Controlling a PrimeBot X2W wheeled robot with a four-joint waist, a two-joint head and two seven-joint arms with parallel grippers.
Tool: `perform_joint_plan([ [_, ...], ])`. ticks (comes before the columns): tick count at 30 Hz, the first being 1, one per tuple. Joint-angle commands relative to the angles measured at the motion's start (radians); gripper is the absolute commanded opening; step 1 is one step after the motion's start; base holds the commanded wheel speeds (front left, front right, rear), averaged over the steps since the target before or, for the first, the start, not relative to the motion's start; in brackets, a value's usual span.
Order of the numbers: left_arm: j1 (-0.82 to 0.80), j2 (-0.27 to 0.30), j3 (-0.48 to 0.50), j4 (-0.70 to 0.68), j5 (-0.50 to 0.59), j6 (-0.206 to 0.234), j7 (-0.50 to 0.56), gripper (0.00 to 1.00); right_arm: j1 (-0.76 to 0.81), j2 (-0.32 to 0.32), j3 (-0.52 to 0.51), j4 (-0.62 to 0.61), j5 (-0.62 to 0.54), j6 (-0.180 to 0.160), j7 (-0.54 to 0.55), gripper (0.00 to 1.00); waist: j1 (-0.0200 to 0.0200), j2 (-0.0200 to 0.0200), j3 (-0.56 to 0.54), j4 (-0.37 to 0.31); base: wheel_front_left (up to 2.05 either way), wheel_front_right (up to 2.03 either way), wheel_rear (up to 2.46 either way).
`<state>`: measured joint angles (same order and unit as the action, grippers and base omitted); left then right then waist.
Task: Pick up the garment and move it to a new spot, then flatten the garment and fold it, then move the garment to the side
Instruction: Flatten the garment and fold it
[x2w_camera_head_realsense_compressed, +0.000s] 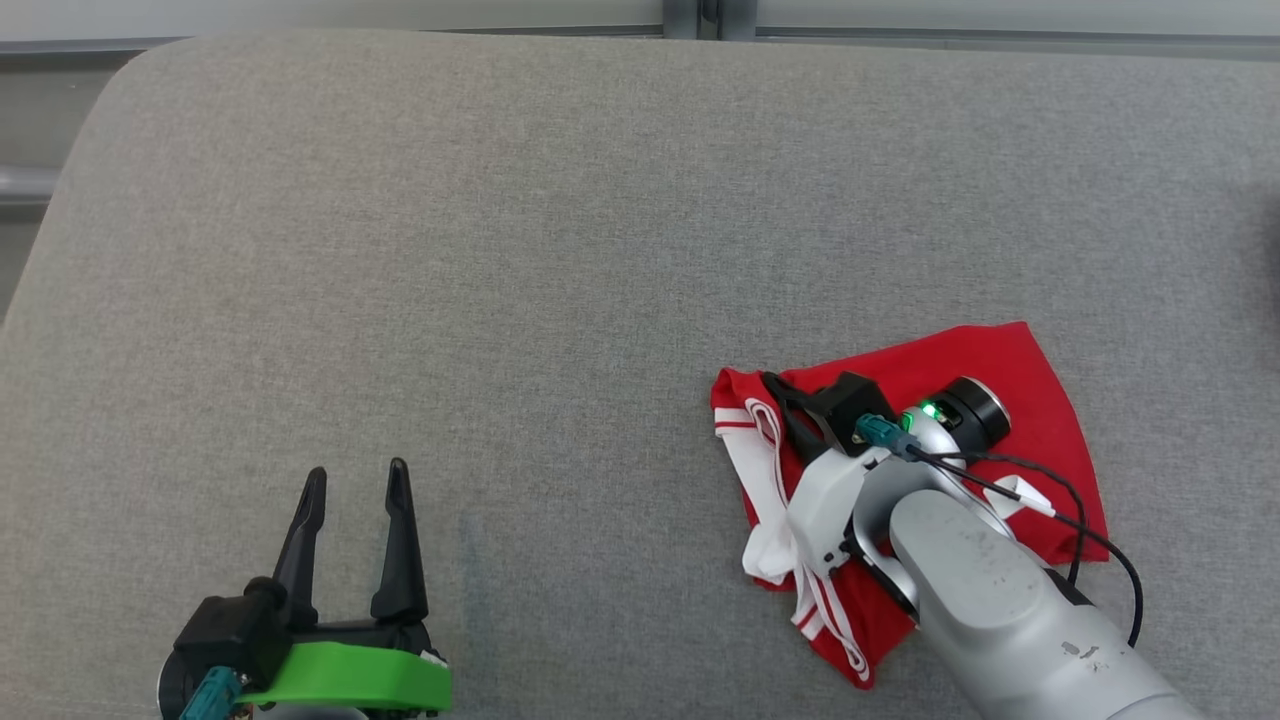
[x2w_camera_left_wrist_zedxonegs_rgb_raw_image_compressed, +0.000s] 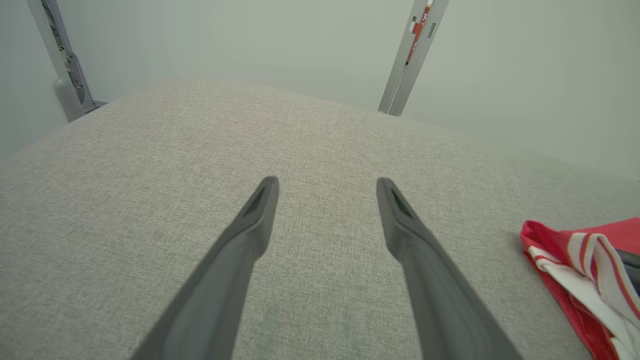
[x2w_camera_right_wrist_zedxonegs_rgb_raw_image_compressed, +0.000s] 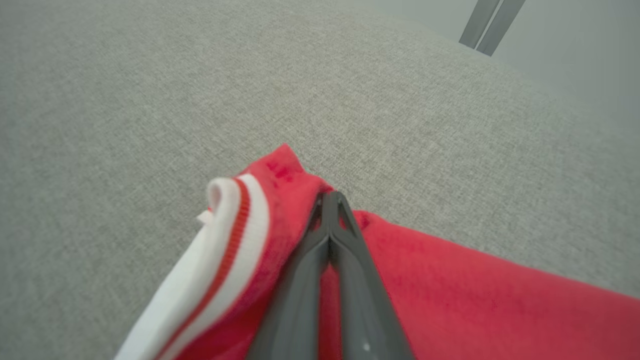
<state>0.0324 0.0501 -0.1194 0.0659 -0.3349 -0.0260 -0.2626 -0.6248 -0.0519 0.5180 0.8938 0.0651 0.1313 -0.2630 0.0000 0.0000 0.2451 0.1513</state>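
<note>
The garment (x2w_camera_head_realsense_compressed: 1010, 365) is red with white, red-striped bands and lies bunched on the grey cushion at the lower right. My right gripper (x2w_camera_head_realsense_compressed: 770, 382) is on its upper left corner. In the right wrist view the right gripper (x2w_camera_right_wrist_zedxonegs_rgb_raw_image_compressed: 330, 196) is shut, its tips pinching a pucker of the garment (x2w_camera_right_wrist_zedxonegs_rgb_raw_image_compressed: 450, 280) at the cloth's edge beside a white band (x2w_camera_right_wrist_zedxonegs_rgb_raw_image_compressed: 235, 235). My left gripper (x2w_camera_head_realsense_compressed: 357, 468) stands open at the lower left, well apart from the cloth, with nothing between its fingers. Its wrist view shows the left gripper (x2w_camera_left_wrist_zedxonegs_rgb_raw_image_compressed: 326, 181) over bare cushion and the garment (x2w_camera_left_wrist_zedxonegs_rgb_raw_image_compressed: 575, 250) far right.
The grey fabric cushion (x2w_camera_head_realsense_compressed: 560, 250) spans the view, with a rounded corner at the upper left and its back edge along the top. Metal frame posts (x2w_camera_left_wrist_zedxonegs_rgb_raw_image_compressed: 412, 55) stand behind it. A black cable (x2w_camera_head_realsense_compressed: 1090, 540) loops off my right wrist over the cloth.
</note>
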Motion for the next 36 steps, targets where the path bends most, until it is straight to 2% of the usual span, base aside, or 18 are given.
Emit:
perform_joint_plan([
  [1, -0.014, 0.001, 0.000, 0.001, -0.013, 0.002, -0.003, 1.00, -0.007, 0.000, 0.013, 0.008, 0.015, -0.001, -0.002, 0.00, 0.0000, 0.0000, 0.004, 0.008, 0.00, 0.00, 0.00],
  [8, 0.004, 0.001, 0.016, 0.006, -0.007, 0.006, -0.003, 1.00, 0.027, -0.001, 0.132, -0.062, 0.102, -0.001, -0.002, 0.00, 0.0000, 0.0000, -0.017, -0.004, 0.00, 0.00, 0.00],
  [14, 0.029, 0.001, 0.037, 0.011, 0.007, -0.002, -0.003, 1.00, 0.080, 0.000, 0.148, -0.135, 0.148, -0.001, -0.002, 0.00, 0.0000, 0.0000, -0.069, -0.047, 0.00, 0.00, 0.00],
  [19, 0.064, 0.001, 0.069, 0.004, 0.021, -0.006, -0.003, 1.00, 0.174, -0.025, 0.034, -0.287, 0.143, -0.001, -0.002, 0.00, 0.0000, 0.0000, -0.129, -0.096, 0.00, 0.00, 0.00],
  [25, 0.110, 0.002, 0.107, -0.003, 0.041, -0.014, -0.003, 1.00, 0.356, -0.118, -0.225, -0.504, 0.079, -0.001, -0.002, 0.00, 0.0000, 0.0000, -0.199, -0.147, 0.00, 0.00, 0.00],
  [29, 0.129, 0.001, 0.109, 0.000, 0.049, -0.018, -0.003, 1.00, 0.469, -0.161, -0.384, -0.572, 0.035, -0.001, -0.002, 0.00, 0.0000, 0.0000, -0.230, -0.161, 0.00, 0.00, 0.00],
  [30, 0.131, 0.001, 0.109, 0.000, 0.048, -0.018, -0.003, 1.00, 0.488, -0.169, -0.408, -0.582, 0.024, -0.001, -0.002, 0.07, 0.0000, 0.0000, -0.233, -0.162, 0.00, 0.00, 0.00],
  [31, 0.132, 0.002, 0.111, 0.001, 0.048, -0.019, -0.003, 1.00, 0.512, -0.177, -0.436, -0.592, 0.012, -0.001, -0.002, 0.26, 0.0000, 0.0000, -0.236, -0.163, 0.00, 0.00, 0.00],
  [32, 0.135, 0.002, 0.112, 0.002, 0.047, -0.020, -0.003, 1.00, 0.529, -0.175, -0.461, -0.598, 0.015, -0.001, -0.002, 0.68, 0.0000, 0.0000, -0.239, -0.165, 0.00, 0.00, 0.00],
  [33, 0.138, 0.002, 0.112, 0.003, 0.046, -0.021, -0.003, 1.00, 0.551, -0.177, -0.483, -0.603, 0.012, -0.001, -0.002, 1.00, 0.0000, 0.0000, -0.242, -0.165, 0.00, 0.00, 0.00],
  [36, 0.145, 0.002, 0.111, 0.008, 0.050, -0.023, -0.003, 1.00, 0.597, -0.179, -0.533, -0.616, 0.016, -0.001, -0.002, 1.00, 0.0000, 0.0000, -0.249, -0.162, 0.00, 0.00, 0.00],
])
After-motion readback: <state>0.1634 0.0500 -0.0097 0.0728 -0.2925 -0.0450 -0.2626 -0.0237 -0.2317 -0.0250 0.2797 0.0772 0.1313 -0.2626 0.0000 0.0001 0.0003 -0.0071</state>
